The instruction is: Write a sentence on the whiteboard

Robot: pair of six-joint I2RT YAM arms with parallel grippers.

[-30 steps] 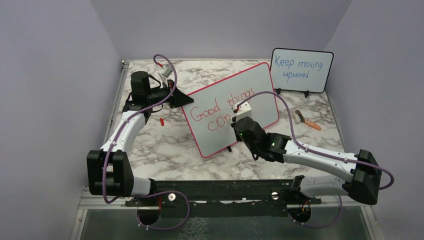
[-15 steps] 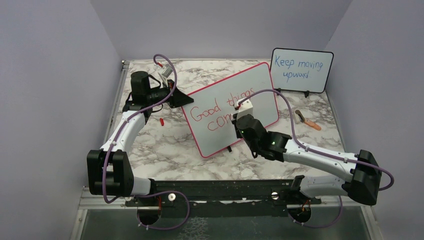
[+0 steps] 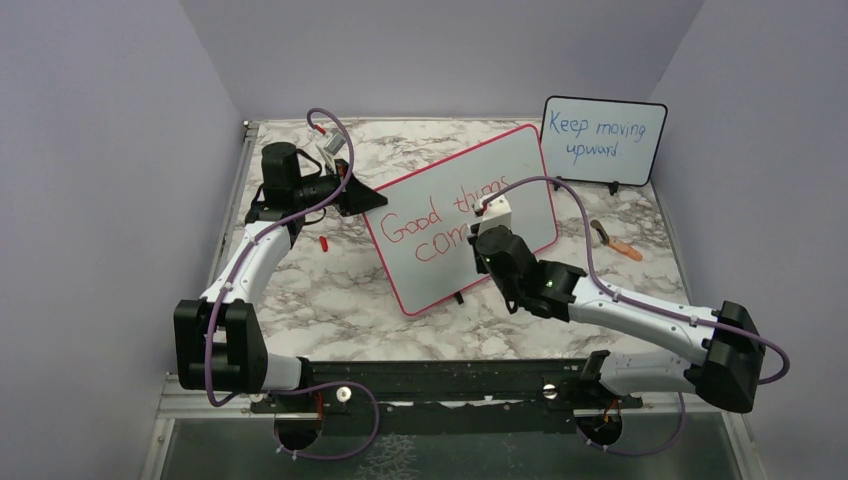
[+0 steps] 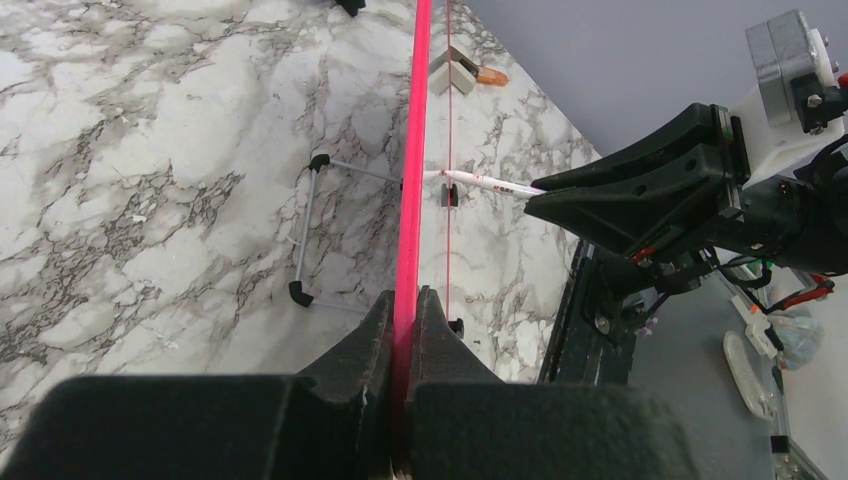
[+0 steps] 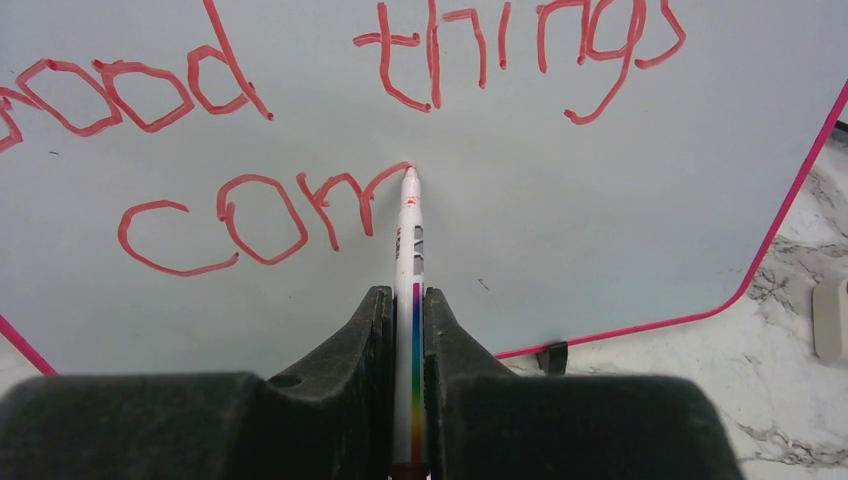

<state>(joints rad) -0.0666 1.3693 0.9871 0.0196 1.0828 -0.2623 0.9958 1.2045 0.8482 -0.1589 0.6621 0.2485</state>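
Right pincer (image 5: 407,295): clamped on the marker (image 5: 408,230), tip touching the whiteboard (image 5: 560,230) at the last hump of an "m".

Whiteboard stands propped and tilted, mid-worktop (image 3: 330,290).

The sentence (image 3: 410,226) reads "Good things" above and "com" below; the second line is unfinished.

Left pincer (image 4: 405,300): closed on the board's red edge, bracing it.

Step in hand, by my reading: writing the third word. Next calls for the "m" downstroke, then shifting right with even pressure.

Far right: small black-framed board (image 3: 603,140), blue writing.
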